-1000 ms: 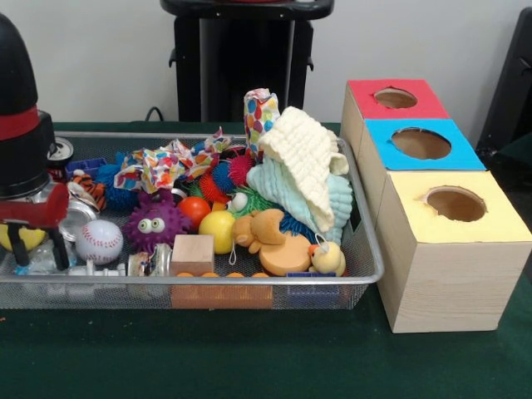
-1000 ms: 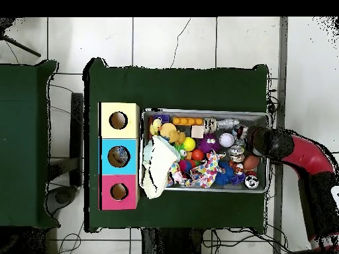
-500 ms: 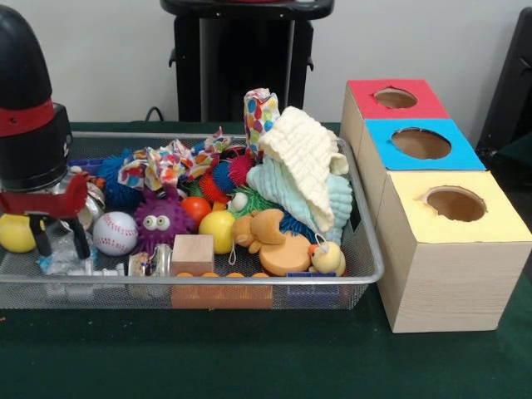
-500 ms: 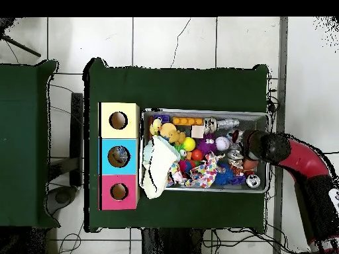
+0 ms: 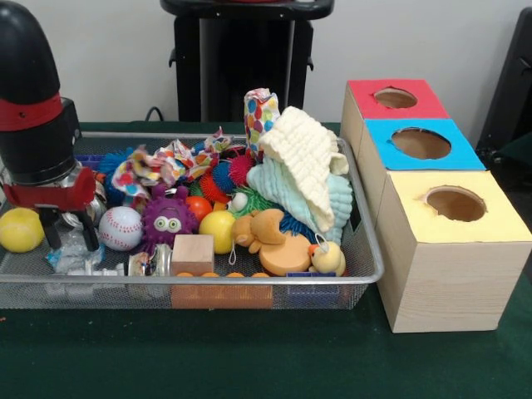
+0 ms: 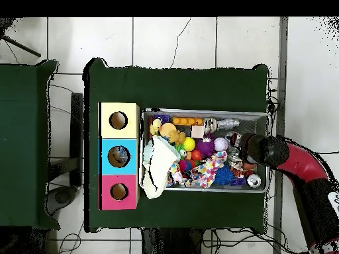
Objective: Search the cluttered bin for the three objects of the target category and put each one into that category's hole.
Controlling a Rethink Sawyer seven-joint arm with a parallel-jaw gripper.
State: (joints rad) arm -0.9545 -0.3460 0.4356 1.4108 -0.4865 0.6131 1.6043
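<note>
We see gripper [image 5: 66, 237] shifted toward bin [image 5: 366, 249] middle since earlier frame, fingers spread, beside baseball [image 5: 120, 228].

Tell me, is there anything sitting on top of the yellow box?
No, the yellow box shows only its bare top and round hole.

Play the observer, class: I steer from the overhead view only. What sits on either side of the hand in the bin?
Observer: In the front view the hand stands between a yellow ball and a baseball.
Operator: Is it holding anything?
Observer: No. Its fingers are spread, with crumpled clear plastic below them.
Operator: What is past the baseball?
Observer: A purple fuzzy toy with googly eyes, right beside it.
</note>
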